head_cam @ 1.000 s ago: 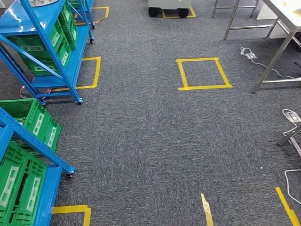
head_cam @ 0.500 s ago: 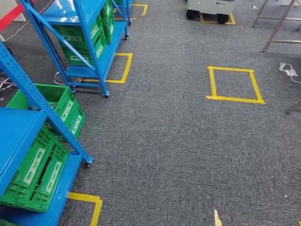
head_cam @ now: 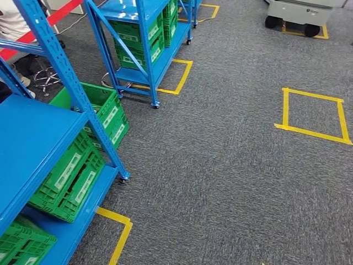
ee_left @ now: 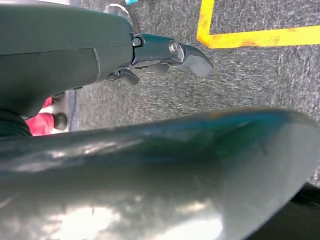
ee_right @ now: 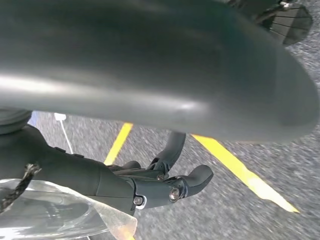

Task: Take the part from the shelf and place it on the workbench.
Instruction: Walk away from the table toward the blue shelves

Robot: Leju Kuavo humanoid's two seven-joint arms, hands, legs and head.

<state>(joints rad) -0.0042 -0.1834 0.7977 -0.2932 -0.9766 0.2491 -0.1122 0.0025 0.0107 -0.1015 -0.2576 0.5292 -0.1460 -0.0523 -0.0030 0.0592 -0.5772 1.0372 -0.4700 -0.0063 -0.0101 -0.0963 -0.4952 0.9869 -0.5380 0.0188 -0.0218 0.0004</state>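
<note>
A blue shelf rack (head_cam: 37, 138) stands close at the left in the head view, with green crates (head_cam: 68, 176) on its lower levels. I cannot make out any part in them. A second blue rack (head_cam: 141, 33) with more green crates stands farther back. My left hand (ee_left: 166, 50) hangs over grey carpet with its dark fingers stretched out and nothing in them. My right hand (ee_right: 162, 185) also hangs above the carpet, its fingers apart and slightly bent, holding nothing. A clear plastic film (ee_right: 56, 210) lies by the right wrist.
Grey carpet (head_cam: 216, 176) spreads to the right, marked with a yellow tape square (head_cam: 312, 132) and yellow corners (head_cam: 121, 226) by the racks. A grey wheeled unit (head_cam: 299, 11) stands at the back right. A person in white (head_cam: 12, 22) is behind the near rack.
The whole view has swung left: the racks have slid rightward and nearer, and the metal table legs and cables at the right have left the picture.
</note>
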